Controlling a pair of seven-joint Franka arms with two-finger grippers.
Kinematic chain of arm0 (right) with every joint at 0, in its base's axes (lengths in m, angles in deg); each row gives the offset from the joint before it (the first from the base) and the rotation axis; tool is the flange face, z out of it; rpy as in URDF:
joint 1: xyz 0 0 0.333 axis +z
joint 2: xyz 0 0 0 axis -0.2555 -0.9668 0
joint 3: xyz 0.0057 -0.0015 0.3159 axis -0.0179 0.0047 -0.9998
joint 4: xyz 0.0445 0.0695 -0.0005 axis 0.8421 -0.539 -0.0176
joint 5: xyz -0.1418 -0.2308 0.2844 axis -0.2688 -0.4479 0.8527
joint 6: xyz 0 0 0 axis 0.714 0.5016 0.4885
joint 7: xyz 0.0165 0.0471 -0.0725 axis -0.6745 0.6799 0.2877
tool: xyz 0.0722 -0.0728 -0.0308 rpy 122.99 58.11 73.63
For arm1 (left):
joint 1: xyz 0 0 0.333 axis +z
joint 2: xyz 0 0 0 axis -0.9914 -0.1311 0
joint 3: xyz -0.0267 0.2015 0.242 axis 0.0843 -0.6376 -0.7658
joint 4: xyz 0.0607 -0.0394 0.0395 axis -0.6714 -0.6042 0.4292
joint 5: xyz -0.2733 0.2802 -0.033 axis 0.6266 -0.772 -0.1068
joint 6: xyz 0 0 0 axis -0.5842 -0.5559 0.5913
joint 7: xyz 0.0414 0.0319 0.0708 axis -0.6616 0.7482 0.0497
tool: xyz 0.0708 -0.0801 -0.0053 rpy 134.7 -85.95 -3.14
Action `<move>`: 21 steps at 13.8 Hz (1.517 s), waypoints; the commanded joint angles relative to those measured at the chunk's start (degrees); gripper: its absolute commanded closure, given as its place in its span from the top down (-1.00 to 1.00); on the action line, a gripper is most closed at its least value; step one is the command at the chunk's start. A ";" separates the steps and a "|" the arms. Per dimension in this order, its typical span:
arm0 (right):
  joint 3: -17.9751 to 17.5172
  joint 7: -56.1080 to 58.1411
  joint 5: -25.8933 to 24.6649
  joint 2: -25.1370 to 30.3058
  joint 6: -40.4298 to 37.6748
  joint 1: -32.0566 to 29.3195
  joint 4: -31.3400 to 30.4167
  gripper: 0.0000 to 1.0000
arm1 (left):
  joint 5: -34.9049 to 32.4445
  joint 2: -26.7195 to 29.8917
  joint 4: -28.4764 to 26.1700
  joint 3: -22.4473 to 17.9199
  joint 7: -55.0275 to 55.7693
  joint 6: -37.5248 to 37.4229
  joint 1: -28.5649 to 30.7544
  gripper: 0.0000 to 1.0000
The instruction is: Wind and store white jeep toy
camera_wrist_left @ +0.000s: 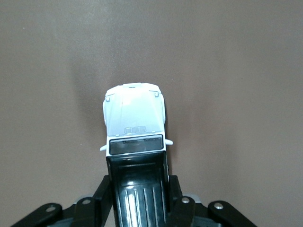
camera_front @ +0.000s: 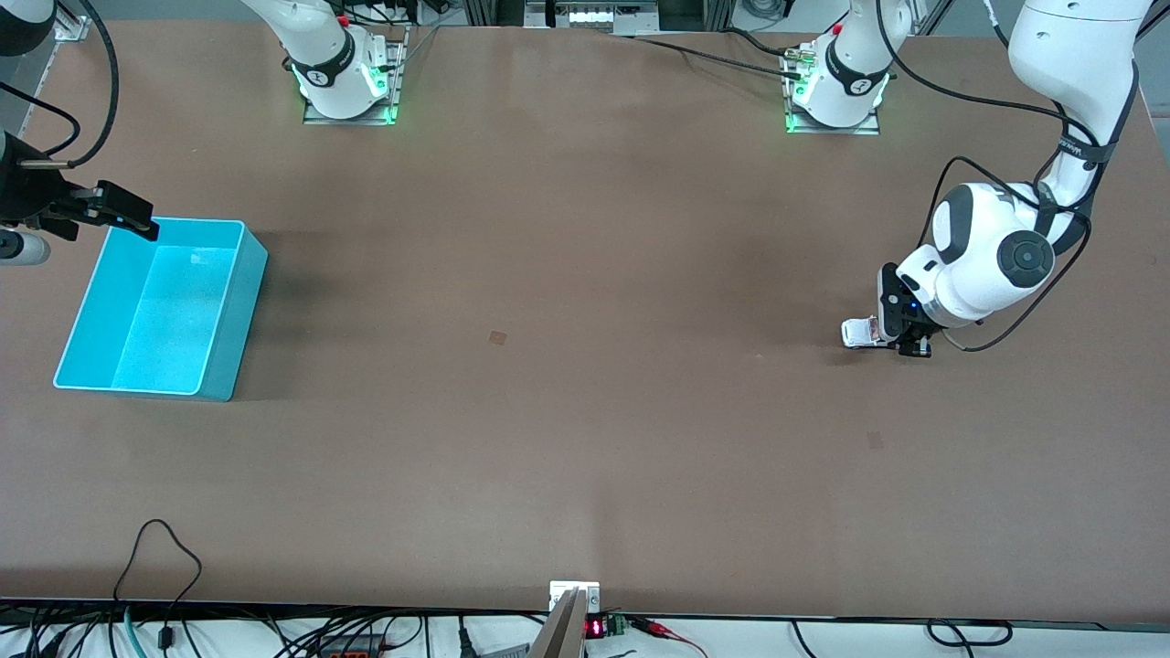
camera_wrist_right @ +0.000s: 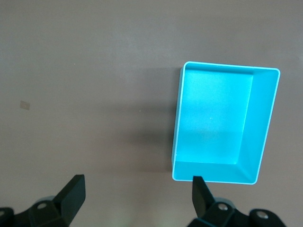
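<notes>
The left gripper (camera_front: 891,338) is gripping the white jeep toy (camera_front: 859,333) down at the table (camera_front: 585,439), toward the left arm's end; its jaws are closed on the two flanks of the rear body, over the black ribbed roof panel, while the white hood is projecting free ahead of the fingers (camera_wrist_left: 106,194). The toy looks small, light and rigid, probably hard plastic with smooth sides, so it is likely to slip or twist under a loose pinch. The flat side walls are the sound place to hold it, keeping the wheels clear so that a pull-back drag along the table can wind it. The right gripper (camera_front: 128,212) is waiting over the cyan bin (camera_front: 224,366) at the right arm's end, its fingers (camera_wrist_right: 71,194) spread wide and holding nothing.
</notes>
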State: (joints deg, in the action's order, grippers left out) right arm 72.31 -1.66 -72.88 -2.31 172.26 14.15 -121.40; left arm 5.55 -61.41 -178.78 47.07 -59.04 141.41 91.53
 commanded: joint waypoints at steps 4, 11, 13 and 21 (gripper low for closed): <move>-0.13 -0.65 0.71 0.38 -0.51 -0.32 -0.23 1.00 | -1.13 -0.15 -0.46 0.41 1.14 0.50 0.78 -0.50; -0.13 -0.65 0.71 0.29 -0.34 -0.32 -0.23 1.00 | -1.04 -0.24 -0.02 0.41 1.41 0.41 1.83 -0.58; -0.13 -0.65 0.71 0.38 -0.60 -0.41 -0.23 1.00 | -1.04 -0.85 0.15 0.41 1.23 0.41 1.92 -0.60; -0.04 -0.57 0.71 0.29 -0.69 -0.32 -0.23 1.00 | -1.21 -3.05 1.91 0.41 -3.16 0.41 4.46 -0.60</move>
State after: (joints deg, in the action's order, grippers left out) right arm 72.37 -1.68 -72.87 -2.31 172.06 14.13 -121.47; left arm 5.55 -61.61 -178.54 47.07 -60.08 141.43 93.91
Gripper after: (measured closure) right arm 0.000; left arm 0.489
